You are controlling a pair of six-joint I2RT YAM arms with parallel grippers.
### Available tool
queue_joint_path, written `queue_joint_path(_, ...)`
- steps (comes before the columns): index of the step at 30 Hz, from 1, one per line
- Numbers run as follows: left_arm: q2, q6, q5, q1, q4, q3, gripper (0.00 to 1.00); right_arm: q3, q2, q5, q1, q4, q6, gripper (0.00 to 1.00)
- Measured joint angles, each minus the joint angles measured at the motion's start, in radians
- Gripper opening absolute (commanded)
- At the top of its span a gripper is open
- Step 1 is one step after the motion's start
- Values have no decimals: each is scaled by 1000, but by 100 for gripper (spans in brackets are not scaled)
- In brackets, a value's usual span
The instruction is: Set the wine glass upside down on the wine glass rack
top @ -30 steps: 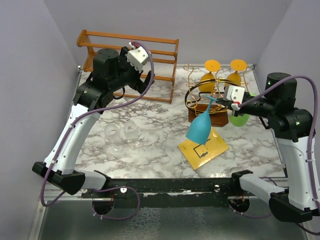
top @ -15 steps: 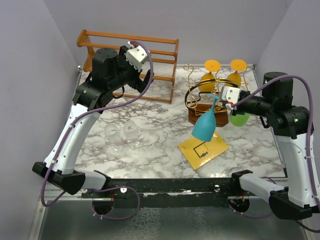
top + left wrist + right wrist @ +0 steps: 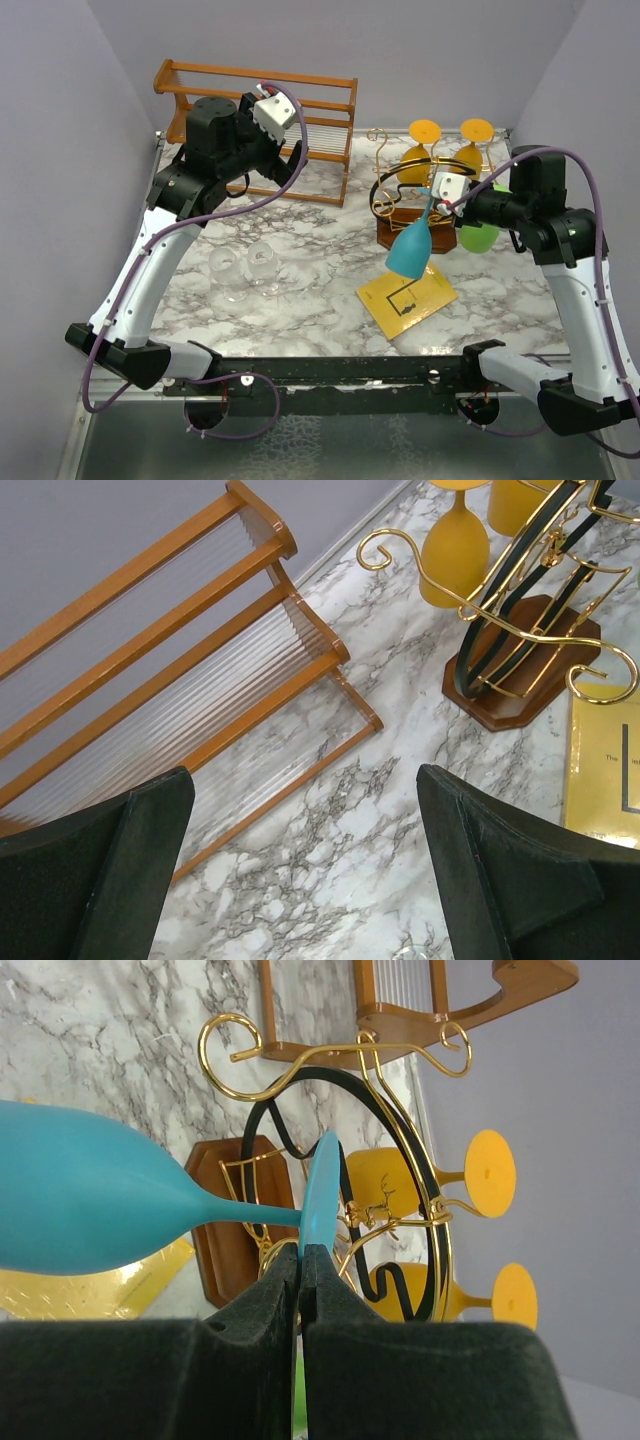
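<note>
My right gripper (image 3: 441, 203) is shut on the round foot of a teal wine glass (image 3: 410, 248), whose bowl hangs down and to the left above the table. In the right wrist view the fingers (image 3: 302, 1260) pinch the foot's edge (image 3: 320, 1185), and the bowl (image 3: 80, 1200) points left. The gold wire rack on its dark brown base (image 3: 405, 232) stands right behind the glass, and its hoop (image 3: 437, 1200) is close beyond the foot. It also shows in the left wrist view (image 3: 530, 660). My left gripper (image 3: 293, 160) is open and empty (image 3: 305, 780), high above the marble.
Two yellow glasses (image 3: 425, 150) hang upside down on the rack's far side. A green glass (image 3: 478, 238) is by the rack's right. Two clear glasses (image 3: 245, 270) stand on the marble. A yellow card (image 3: 407, 295) lies in front. An orange-brown slatted shelf (image 3: 260, 105) stands at the back left.
My right gripper has moved left and back toward the rack with the teal glass, and the glass now hangs steeper, bowl down. The left arm has not moved.
</note>
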Motion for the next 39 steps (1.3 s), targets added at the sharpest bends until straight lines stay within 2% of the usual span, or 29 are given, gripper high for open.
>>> queue_joint_path(16,9,0,1,3,4,0,97,-95,16,169,38,151,2,1)
queue_joint_path(39,19,0,12,10,6,0,97,-143,24,337,57,236,-4,1)
